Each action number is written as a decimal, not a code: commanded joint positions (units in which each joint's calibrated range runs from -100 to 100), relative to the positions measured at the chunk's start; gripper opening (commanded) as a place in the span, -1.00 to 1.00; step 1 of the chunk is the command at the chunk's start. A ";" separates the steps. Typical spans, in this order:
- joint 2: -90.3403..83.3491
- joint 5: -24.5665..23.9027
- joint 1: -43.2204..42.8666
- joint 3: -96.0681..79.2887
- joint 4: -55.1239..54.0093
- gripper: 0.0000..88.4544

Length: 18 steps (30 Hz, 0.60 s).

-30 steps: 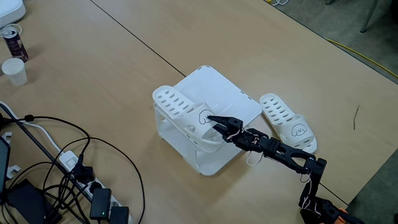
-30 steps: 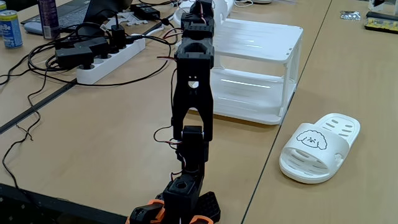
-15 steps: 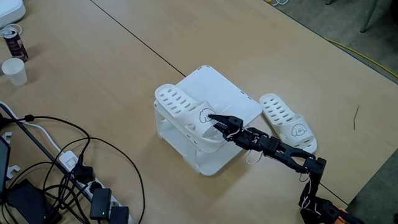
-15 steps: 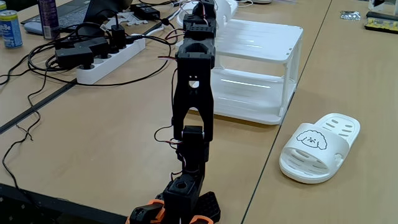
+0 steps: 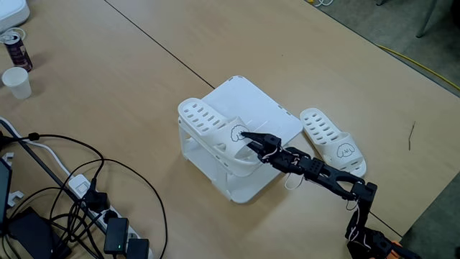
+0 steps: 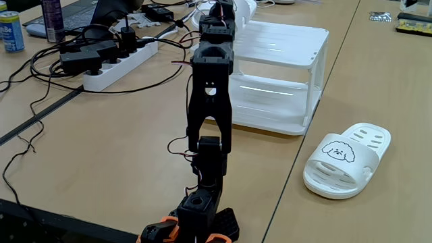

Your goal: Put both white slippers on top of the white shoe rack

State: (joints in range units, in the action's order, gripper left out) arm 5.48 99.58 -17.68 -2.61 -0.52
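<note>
The white shoe rack (image 5: 253,104) stands mid-table. One white slipper (image 5: 205,122) lies along the left side of its top, heel end at the far left corner. My gripper (image 5: 249,142) is shut on that slipper's strap, by the cartoon face. The other white slipper (image 5: 327,133) lies on the table just right of the rack, beside my arm. In the fixed view from behind the arm, the rack (image 6: 283,81) sits ahead. The loose slipper (image 6: 347,158) lies at the right, its face strap toward the camera. The arm (image 6: 209,101) hides the gripper there.
A power strip (image 5: 115,234) and tangled black cables fill the lower left. A paper cup (image 5: 16,81) and a can (image 5: 14,47) stand at the far left. The table edge runs diagonally at the right, close to the arm's base (image 5: 363,241).
The held slipper and the gripper have shifted a few pixels to the right on the rack top. The slipper on the table has not moved.
</note>
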 commanded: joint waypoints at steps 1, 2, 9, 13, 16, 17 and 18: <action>-1.32 0.42 1.72 4.91 -0.18 -0.90; -1.32 0.42 1.72 4.91 -0.18 -0.90; -1.32 0.42 1.64 4.91 -0.18 -0.89; -1.32 0.42 1.15 4.91 -0.18 -0.89; -1.40 0.42 1.07 4.09 -0.18 -0.85; -1.74 0.42 1.07 3.37 -0.18 -0.80; -1.99 0.42 1.07 2.56 -0.18 -0.76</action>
State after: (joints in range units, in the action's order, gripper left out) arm 5.48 99.58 -16.48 -2.61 -0.52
